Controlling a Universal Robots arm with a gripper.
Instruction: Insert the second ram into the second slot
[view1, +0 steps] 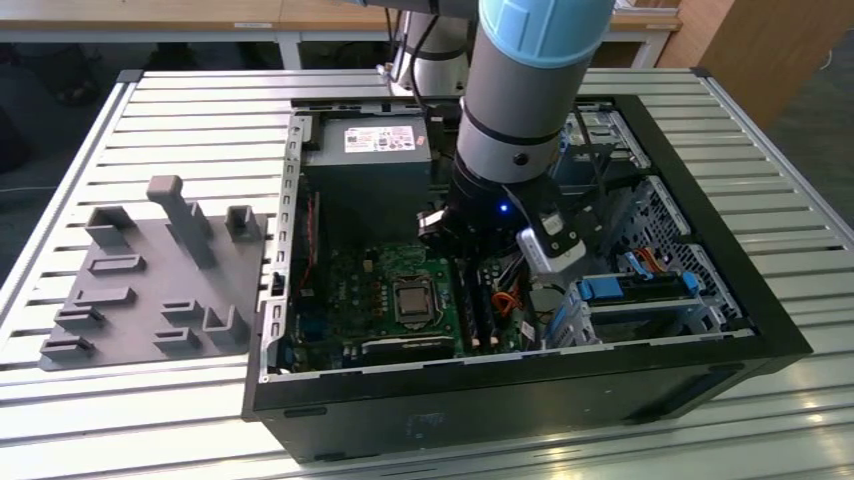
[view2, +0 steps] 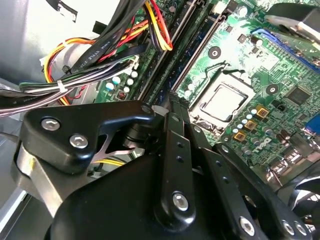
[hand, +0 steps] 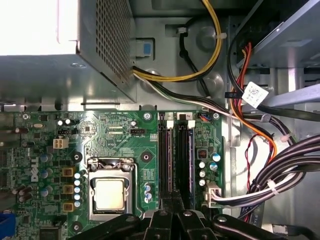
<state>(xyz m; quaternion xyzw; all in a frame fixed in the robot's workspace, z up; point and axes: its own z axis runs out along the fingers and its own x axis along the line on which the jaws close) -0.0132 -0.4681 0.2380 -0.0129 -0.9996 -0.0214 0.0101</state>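
The exterior view sits high and off to one side, looking down at an angle on my arm (view1: 521, 90) and the whole open PC case (view1: 747, 300), so it's pretty far back. The first wrist view looks straight down past my gripper (hand: 172, 212) at the motherboard (hand: 115, 140), fairly close. The second wrist view is tucked right behind my gripper (view2: 172, 115), super close, looking along it at a slant. Both wrist views share the CPU socket (hand: 110, 192) and the RAM slots (hand: 177, 155) just ahead of my fingertips.

I see the gripper (hand: 172, 207) low over the memory slots (hand: 176, 157), beside the CPU socket (hand: 110, 192) on the green motherboard (hand: 45, 150).
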